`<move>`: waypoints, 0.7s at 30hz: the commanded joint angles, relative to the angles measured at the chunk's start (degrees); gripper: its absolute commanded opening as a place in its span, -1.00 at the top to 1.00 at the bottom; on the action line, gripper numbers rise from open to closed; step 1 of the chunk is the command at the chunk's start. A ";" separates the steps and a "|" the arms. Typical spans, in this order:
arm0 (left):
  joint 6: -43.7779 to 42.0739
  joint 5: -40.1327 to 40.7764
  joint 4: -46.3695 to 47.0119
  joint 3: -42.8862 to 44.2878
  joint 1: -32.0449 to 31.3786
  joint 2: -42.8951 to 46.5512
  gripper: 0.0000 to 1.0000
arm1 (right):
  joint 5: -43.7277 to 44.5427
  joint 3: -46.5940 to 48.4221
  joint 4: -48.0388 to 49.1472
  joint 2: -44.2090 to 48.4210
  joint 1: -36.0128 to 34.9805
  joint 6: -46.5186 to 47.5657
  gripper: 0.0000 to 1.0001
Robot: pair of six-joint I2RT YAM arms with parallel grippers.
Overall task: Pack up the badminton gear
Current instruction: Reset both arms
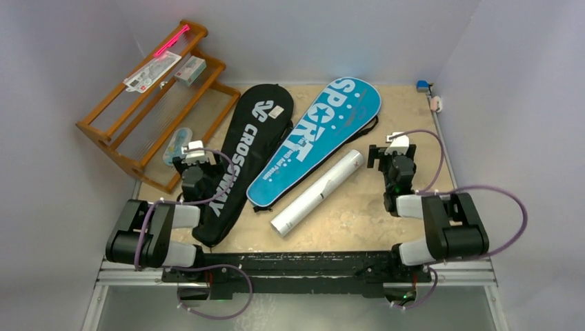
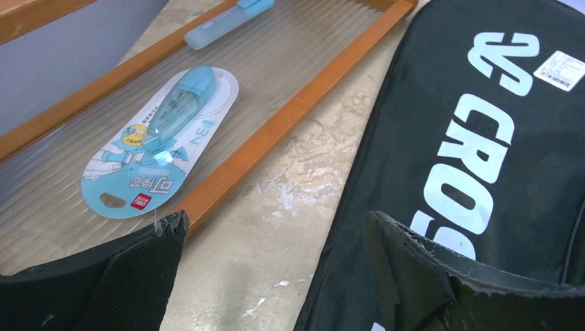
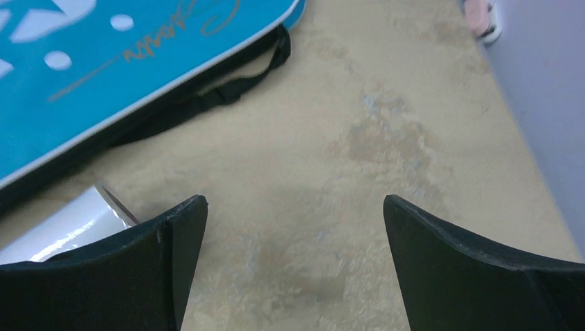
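At centre frame in the top view, the black CROSSWAY cover [image 1: 241, 162] and the blue SPORT cover [image 1: 317, 134] lie flat side by side on the table [image 1: 352, 227], heads toward the upper edge; the white tube [image 1: 317, 193] lies slantwise just beside the blue one, toward the lower right, probably within either arm's reach; the left gripper [image 1: 190, 150], jaws wide and empty, hangs over the black cover's left edge, beside the wooden rack [image 1: 103, 131] at upper left, seemingly placed to take that cover; the right gripper [image 1: 395, 145], likewise wide and empty, hangs over bare table right of the tube's upper end; no racket or shuttlecock shows.
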State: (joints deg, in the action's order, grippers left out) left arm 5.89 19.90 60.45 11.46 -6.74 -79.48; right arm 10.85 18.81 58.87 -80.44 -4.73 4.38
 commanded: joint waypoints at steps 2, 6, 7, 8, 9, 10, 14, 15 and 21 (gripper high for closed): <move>-2.97 -4.25 5.25 2.05 0.50 -2.46 -0.87 | 3.06 -4.04 20.86 -10.09 0.75 -0.15 -0.96; -5.49 -4.66 29.14 -3.67 0.68 -15.05 -0.87 | 3.35 -2.19 13.67 -9.66 1.17 -2.70 -0.80; -6.71 -5.82 28.74 -3.59 0.60 -15.15 -0.87 | 3.59 -1.71 14.86 -10.55 1.32 -1.94 -0.76; -6.73 -7.78 23.89 -2.70 0.59 -13.14 -0.87 | 3.96 -1.86 15.21 -10.39 1.38 -1.62 -0.70; -6.40 -9.25 18.39 -1.50 0.93 -11.12 -0.84 | 4.32 -1.81 14.55 -10.06 1.39 -1.64 -0.89; -6.34 -9.92 18.41 -1.13 1.24 -11.46 -0.79 | 4.25 -1.81 14.76 -10.19 1.39 -1.66 -0.97; -5.55 -7.40 18.91 -0.94 1.23 -11.77 -0.90 | 5.33 -2.23 17.05 -10.47 1.44 -1.21 -0.98; -4.52 -5.73 16.52 0.62 1.29 -12.27 -0.90 | 5.17 -2.20 16.84 -10.44 1.40 -1.22 -0.98; -2.43 -4.51 12.82 3.26 2.52 -12.81 -0.92 | 4.28 -2.11 15.79 -10.36 1.39 -1.48 -0.98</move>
State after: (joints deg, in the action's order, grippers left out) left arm 1.58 14.41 72.95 13.61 -4.97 -92.55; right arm 14.24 15.73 71.72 -91.22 -3.62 2.83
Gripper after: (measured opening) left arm 0.954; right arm 0.987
